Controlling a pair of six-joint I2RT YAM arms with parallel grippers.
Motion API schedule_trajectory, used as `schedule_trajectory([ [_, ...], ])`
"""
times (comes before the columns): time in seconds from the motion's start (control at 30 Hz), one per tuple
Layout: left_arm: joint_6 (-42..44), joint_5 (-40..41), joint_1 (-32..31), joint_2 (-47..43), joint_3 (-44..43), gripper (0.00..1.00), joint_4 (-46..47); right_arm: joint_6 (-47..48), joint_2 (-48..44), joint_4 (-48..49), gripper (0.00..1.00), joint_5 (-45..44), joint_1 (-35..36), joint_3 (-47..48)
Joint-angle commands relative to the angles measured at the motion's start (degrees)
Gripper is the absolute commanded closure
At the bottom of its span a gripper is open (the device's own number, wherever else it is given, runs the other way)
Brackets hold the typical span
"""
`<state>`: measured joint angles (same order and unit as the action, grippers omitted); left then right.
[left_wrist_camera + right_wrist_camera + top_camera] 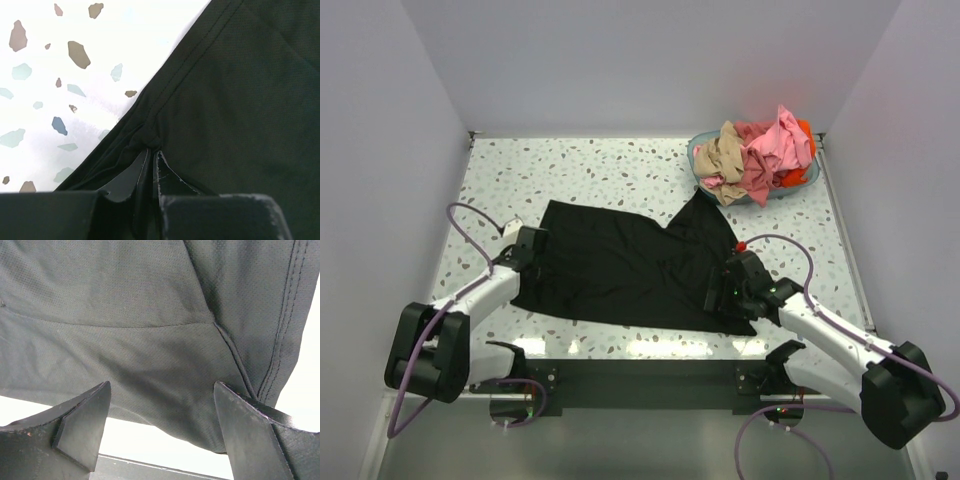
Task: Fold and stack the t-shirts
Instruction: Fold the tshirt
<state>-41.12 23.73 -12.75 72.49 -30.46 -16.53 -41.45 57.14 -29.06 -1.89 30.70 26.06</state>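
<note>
Speckled table [590, 170] holds black t-shirt [620, 270]; heaped teal basket [694, 150] in far-right corner.

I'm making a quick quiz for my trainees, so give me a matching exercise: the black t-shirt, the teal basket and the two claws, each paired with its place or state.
Things:
1. black t-shirt
2. teal basket
3. left claw
4. right claw

Places or states:
A. open wide above black cloth
B. spread out in the middle
C. pinched shut on the shirt's edge
D. in the far right corner

Pairs: 1-B, 2-D, 3-C, 4-A.
</note>
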Motion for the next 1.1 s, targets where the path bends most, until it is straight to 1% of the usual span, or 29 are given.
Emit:
schedule_trajectory([
  [0.0,1.4,0.0,0.4,-3.0,-3.0,0.91,-1.8,0.3,-0.5,0.1,0.13,-0.4,0.0,-0.8],
  [0.2,2.6,-0.1,0.5,-5.3,-4.9,0.92,-4.5,0.1,0.3,1.1,0.13,0.0,0.0,-1.1],
  [0.3,3.6,0.5,0.5,-5.2,-5.1,0.92,-4.3,0.1,0.3,1.0,0.13,-0.2,0.0,-1.0],
  [0.53,5.6,0.7,0.6,-0.6,-7.7,0.92,-3.5,0.1,-0.3,0.2,0.13,-0.4,0.0,-0.8],
  [0.77,6.7,2.4,0.8,2.2,-9.2,0.9,-3.1,0.1,-0.5,-0.1,0.12,-1.0,0.0,-0.4],
  [0.8,6.8,2.5,0.7,2.5,-9.4,0.87,-3.1,0.1,-0.3,-0.3,0.13,-1.0,0.1,-0.1],
  [0.83,6.9,2.5,0.8,2.9,-9.8,0.82,-3.2,0.3,-0.2,-0.7,0.13,-1.4,0.0,0.0],
  [0.87,6.9,2.6,0.7,3.0,-10.0,0.73,-3.6,0.5,-0.3,-1.0,0.13,-1.6,0.0,0.7],
  [0.9,7.0,2.8,0.8,3.0,-10.1,0.63,-3.8,0.7,-0.2,-1.4,0.13,-2.0,0.0,1.2],
  [0.93,7.1,3.2,0.7,2.7,-10.5,0.43,-3.9,0.9,0.0,-2.4,0.13,-2.7,0.0,1.7],
  [1.0,7.3,4.0,0.8,2.0,-10.9,0.26,-5.0,1.9,0.1,-3.6,0.13,-4.6,0.0,3.9],
  [1.03,7.3,5.1,0.7,1.1,-11.3,0.15,-5.4,2.3,0.1,-4.4,0.13,-5.1,0.0,5.7],
  [1.07,7.3,5.3,0.6,0.6,-11.5,0.13,-5.7,3.4,0.3,-4.6,0.13,-6.2,0.0,6.5],
])
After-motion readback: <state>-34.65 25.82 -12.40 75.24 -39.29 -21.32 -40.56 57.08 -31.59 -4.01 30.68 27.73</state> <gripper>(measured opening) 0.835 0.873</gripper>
